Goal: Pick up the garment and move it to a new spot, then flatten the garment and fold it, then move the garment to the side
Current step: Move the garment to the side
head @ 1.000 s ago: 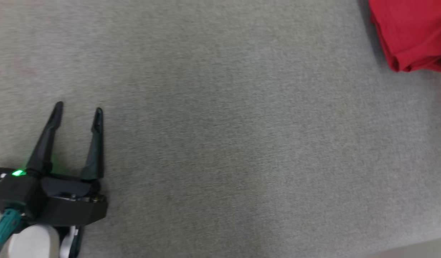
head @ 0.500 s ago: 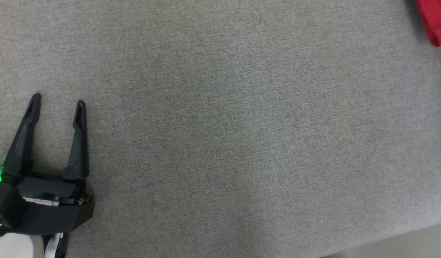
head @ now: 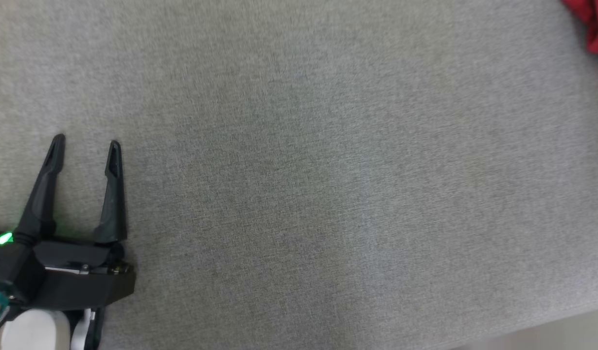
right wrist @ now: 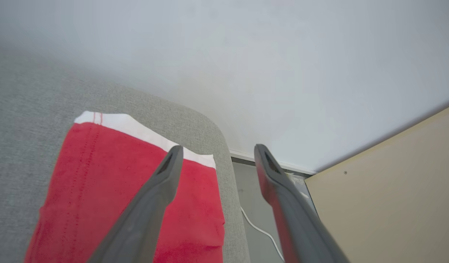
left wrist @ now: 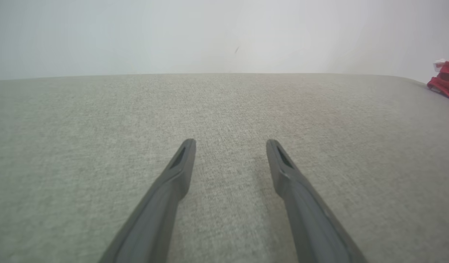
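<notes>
At the edge of the worktop [head: 299, 175] lay the garment [right wrist: 100, 190], seemingly set aside; left tool [head: 86, 141] and right tool [right wrist: 219, 147] gaped empty.

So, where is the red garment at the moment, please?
The red garment lies at the head view's top right corner, by the rounded right edge of the grey fabric surface, beneath the open right gripper and far from the left gripper.

Garment [right wrist: 93, 190] red w/ white edge band; tabletop [head: 299, 175] grey, fine weave; board [right wrist: 392, 204] tan; wall [right wrist: 246, 54] white.
</notes>
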Available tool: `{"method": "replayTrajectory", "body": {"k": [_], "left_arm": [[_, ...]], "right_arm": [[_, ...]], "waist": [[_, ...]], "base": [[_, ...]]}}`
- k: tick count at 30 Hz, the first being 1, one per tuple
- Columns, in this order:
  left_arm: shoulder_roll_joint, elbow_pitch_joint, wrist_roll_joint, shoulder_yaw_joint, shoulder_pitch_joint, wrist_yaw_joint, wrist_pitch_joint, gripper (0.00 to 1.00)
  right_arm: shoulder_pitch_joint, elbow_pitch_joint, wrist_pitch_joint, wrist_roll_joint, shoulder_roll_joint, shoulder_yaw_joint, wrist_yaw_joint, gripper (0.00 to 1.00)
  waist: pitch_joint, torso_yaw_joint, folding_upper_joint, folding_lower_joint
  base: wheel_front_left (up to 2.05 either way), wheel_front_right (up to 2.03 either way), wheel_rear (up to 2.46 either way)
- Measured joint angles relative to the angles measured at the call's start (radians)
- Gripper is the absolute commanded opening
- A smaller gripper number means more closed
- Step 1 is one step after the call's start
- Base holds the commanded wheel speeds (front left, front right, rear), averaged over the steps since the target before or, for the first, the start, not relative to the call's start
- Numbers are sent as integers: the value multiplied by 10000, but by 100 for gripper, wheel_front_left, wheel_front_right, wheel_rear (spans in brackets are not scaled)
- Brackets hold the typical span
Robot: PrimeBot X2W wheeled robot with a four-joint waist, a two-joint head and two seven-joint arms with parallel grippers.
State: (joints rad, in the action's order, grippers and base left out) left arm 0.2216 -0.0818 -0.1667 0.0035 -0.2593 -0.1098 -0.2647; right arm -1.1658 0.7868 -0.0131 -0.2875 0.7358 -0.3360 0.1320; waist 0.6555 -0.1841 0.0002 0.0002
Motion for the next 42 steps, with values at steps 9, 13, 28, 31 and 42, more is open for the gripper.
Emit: {"method": "replayTrajectory", "body": {"k": [9,13,28,31,42], "left_arm": [[-545,849,-209,140,528,167,6,100],[-709,901,-219,341,831,215,8,100],[-1026,1208,-230,796,1825,219,6,100],[-1087,1310,-242,865,1973,217,6,100],[-1223,1707,-259,951,2421,159,6,100]], "right_arm": [[1201,-650,-1586,-405,-1490,449,0,100],[1902,-1141,-1983,-190,-2065,339,0,100],[5746,-2861,-2441,4,-4276,1141,0,100],[6494,-3242,-2472,6,-4504,1379,0,100],[9040,-4491,-2483,303,-5313,2360,0,100]], "waist": [[-1340,168,2,1],[-2010,277,2,1],[-4186,816,-2,-3],[-4558,969,-3,-4],[-5571,1543,-3,-4]], "base": [[0,0,0],[0,0,0],[0,0,0],[0,0,0],[0,0,0]]}}
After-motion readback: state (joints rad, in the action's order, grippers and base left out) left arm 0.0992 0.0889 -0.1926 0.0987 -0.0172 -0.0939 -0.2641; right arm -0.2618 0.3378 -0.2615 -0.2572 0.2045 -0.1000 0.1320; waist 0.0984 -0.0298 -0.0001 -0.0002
